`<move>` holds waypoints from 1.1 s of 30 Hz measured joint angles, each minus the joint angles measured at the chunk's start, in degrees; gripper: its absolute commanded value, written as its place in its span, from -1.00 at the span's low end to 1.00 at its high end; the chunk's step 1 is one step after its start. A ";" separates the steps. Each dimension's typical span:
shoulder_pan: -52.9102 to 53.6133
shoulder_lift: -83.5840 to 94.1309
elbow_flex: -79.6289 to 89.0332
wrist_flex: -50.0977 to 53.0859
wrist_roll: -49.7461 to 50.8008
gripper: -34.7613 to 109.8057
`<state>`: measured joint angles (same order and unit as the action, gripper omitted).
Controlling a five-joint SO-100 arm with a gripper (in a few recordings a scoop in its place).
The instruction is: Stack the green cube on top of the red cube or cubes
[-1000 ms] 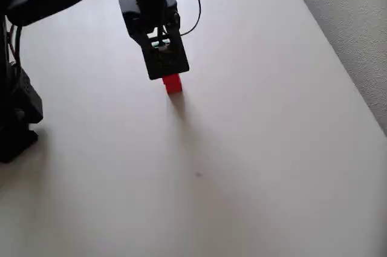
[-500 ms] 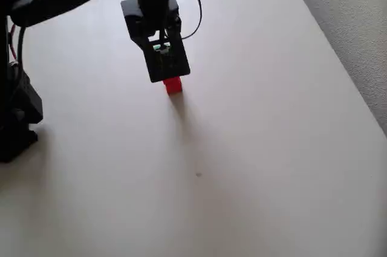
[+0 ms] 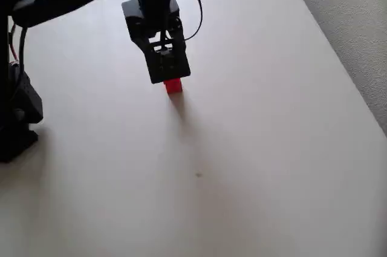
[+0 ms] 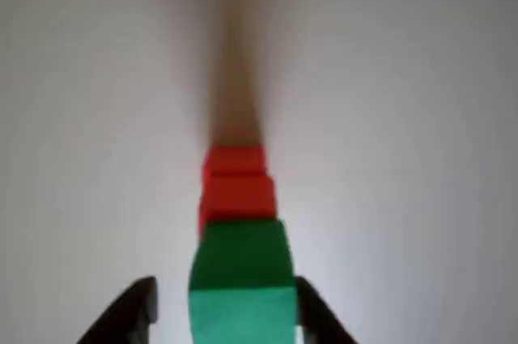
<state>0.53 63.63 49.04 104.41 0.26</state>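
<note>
Green cube (image 4: pixel 241 291) sits atop red cubes (image 4: pixel 235 186), between the claw's (image 4: pixel 227 312) spread fingers.

I can read no text, label, brand, number or sign anywhere in either view. The faces of the green cube (image 4: pixel 241 283) and the red cubes (image 4: pixel 235 186) are plain, the desk (image 3: pixel 254 148) is unmarked, and the black arm (image 3: pixel 151 15) carries no lettering I can make out.

Pale, matte table (image 3: pixel 254 148) under soft light — grey speckled floor (image 3: pixel 354 9) beyond its right edge.
</note>
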 measured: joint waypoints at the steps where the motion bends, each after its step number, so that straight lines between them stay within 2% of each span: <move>1: 0.00 0.00 0.00 0.00 0.00 -0.22; 14: 0.44 1.85 0.09 0.53 -0.70 -0.22; 24: 0.26 14.41 3.52 0.62 -1.32 -0.22; 33: -2.55 37.18 19.16 0.79 -2.81 -0.23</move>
<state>-2.02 100.81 68.20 105.21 -2.55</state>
